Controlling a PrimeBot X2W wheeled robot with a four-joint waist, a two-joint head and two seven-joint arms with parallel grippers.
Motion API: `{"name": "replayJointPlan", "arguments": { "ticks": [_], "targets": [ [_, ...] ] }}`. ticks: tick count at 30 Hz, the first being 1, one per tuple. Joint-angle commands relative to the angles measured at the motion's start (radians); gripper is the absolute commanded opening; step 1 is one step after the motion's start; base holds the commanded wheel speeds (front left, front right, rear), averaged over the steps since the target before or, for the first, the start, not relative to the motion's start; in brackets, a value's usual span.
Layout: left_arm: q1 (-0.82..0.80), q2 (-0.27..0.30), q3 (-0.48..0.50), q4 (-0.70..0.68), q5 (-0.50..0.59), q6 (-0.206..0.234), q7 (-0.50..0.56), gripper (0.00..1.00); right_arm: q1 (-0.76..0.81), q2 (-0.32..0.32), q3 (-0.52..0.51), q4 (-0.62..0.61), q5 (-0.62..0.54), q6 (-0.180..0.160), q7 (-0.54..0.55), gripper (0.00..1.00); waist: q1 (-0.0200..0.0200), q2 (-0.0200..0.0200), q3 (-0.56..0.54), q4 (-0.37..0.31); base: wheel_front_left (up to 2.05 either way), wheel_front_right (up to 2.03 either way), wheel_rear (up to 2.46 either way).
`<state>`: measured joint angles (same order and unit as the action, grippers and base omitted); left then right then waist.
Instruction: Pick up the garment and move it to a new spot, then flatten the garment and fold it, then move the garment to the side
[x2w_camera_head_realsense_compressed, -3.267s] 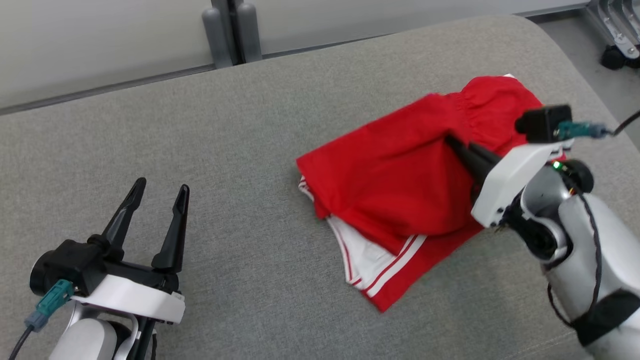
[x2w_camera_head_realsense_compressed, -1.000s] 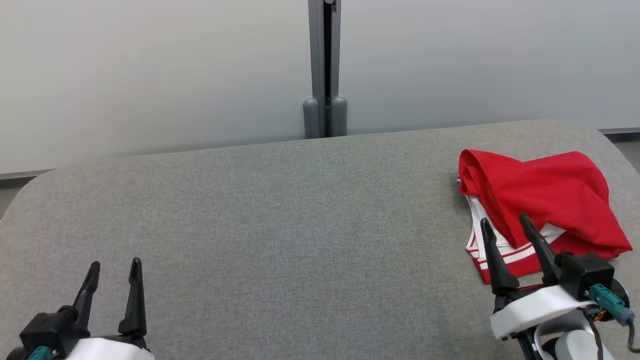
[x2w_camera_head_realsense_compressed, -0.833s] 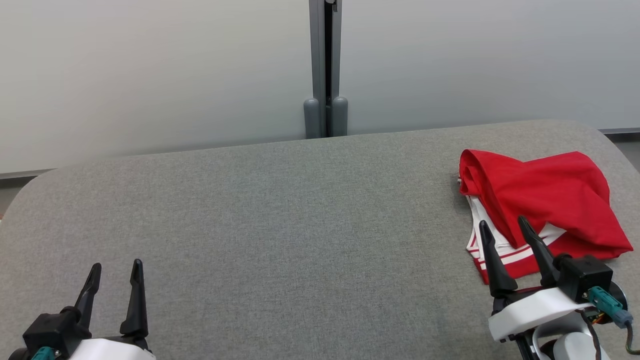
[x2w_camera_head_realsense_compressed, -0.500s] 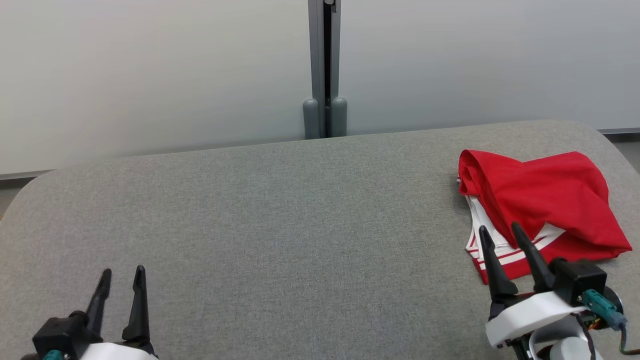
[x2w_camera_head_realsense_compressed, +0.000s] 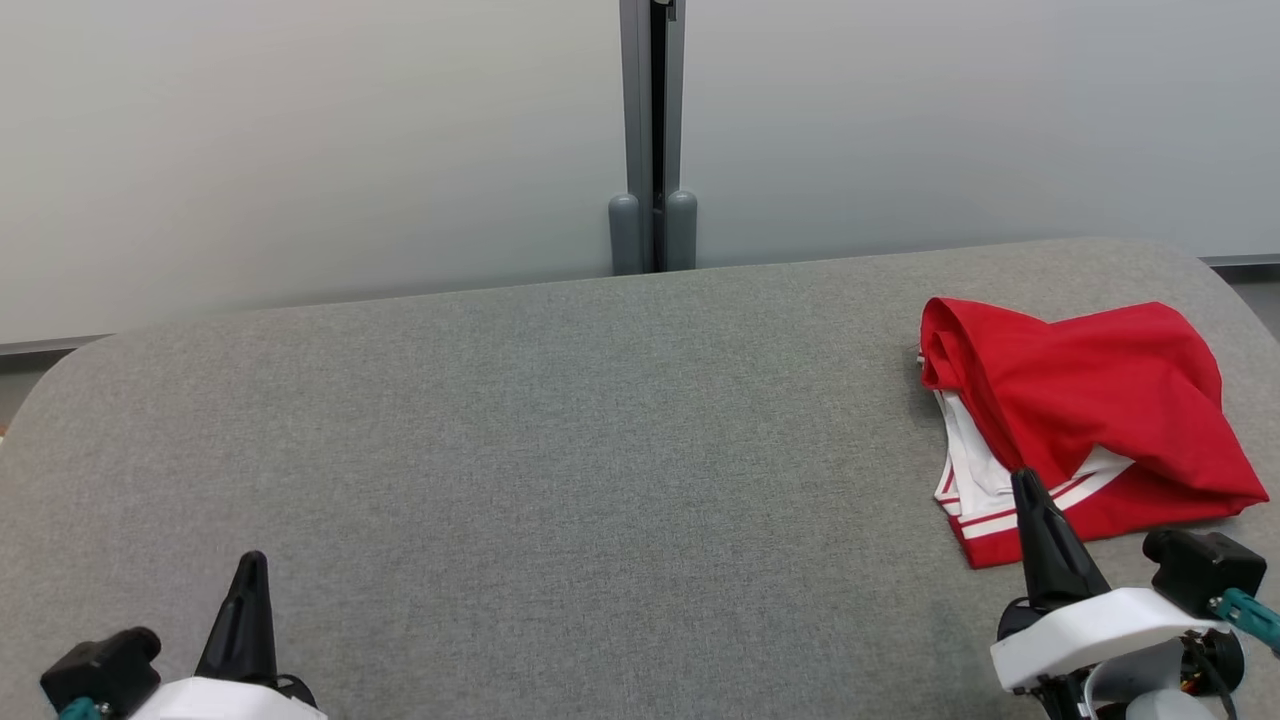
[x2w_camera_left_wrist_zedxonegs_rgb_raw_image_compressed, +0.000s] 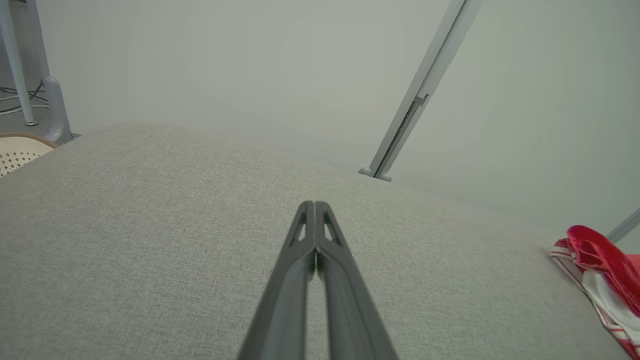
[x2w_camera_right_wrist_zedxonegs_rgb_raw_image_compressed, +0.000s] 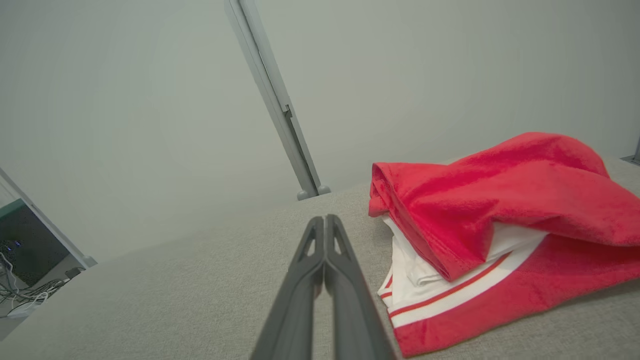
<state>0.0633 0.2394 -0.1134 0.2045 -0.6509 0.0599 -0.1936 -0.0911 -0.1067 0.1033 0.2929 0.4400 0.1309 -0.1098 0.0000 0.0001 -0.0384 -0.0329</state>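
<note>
Your left claw (x2w_camera_head_realsense_compressed: 250, 560) and right claw (x2w_camera_head_realsense_compressed: 1022, 478) are both closed, empty; the red-and-white garment (x2w_camera_head_realsense_compressed: 1090, 400), possibly shorts, lies folded on the grey tabletop (x2w_camera_head_realsense_compressed: 600, 450) just beside the right claw.

Left wrist view: the red garment (x2w_camera_left_wrist_zedxonegs_rgb_raw_image_compressed: 602, 260) runs off the right edge, and a pale woven object (x2w_camera_left_wrist_zedxonegs_rgb_raw_image_compressed: 17, 150) at the left edge is too cropped to identify. Head view: the bottom edge cuts off the bases of the left tool (x2w_camera_head_realsense_compressed: 250, 565) and right tool (x2w_camera_head_realsense_compressed: 1024, 482); red folds hide part of the garment's white layer.
</note>
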Motion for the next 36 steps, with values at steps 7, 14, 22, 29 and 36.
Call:
{"name": "replayJointPlan", "arguments": {
  "ticks": [7,14,22,29,36],
  "targets": [
    [-0.052,-0.011,0.036,-0.008,-0.119,-0.027,0.034,0.0,-0.022,0.004,-0.03,-0.024,0.144,0.0,0.028,0.0,0.0,-0.0001,0.003,0.002,0.0,0.0,0.0],
    [-0.065,-0.029,0.057,-0.003,-0.207,-0.044,0.062,0.0,-0.023,0.009,-0.05,-0.027,0.251,0.0,0.048,0.0,0.0,-0.0001,0.005,0.004,0.0,0.0,0.0],
    [-0.079,-0.048,0.078,0.001,-0.298,-0.062,0.092,0.0,-0.023,0.014,-0.07,-0.031,0.363,0.0,0.069,0.0,0.0,-0.0001,0.008,0.007,0.0,0.0,0.0],
    [-0.092,-0.064,0.095,0.005,-0.372,-0.077,0.116,0.0,-0.024,0.019,-0.087,-0.034,0.453,0.0,0.087,0.0,0.0,-0.0001,0.011,0.009,0.0,0.0,0.0],
    [-0.102,-0.078,0.111,0.009,-0.442,-0.091,0.139,0.0,-0.024,0.024,-0.103,-0.036,0.538,0.0,0.103,0.0,0.0,-0.0001,0.014,0.011,0.0,0.0,0.0]
  ]
}}
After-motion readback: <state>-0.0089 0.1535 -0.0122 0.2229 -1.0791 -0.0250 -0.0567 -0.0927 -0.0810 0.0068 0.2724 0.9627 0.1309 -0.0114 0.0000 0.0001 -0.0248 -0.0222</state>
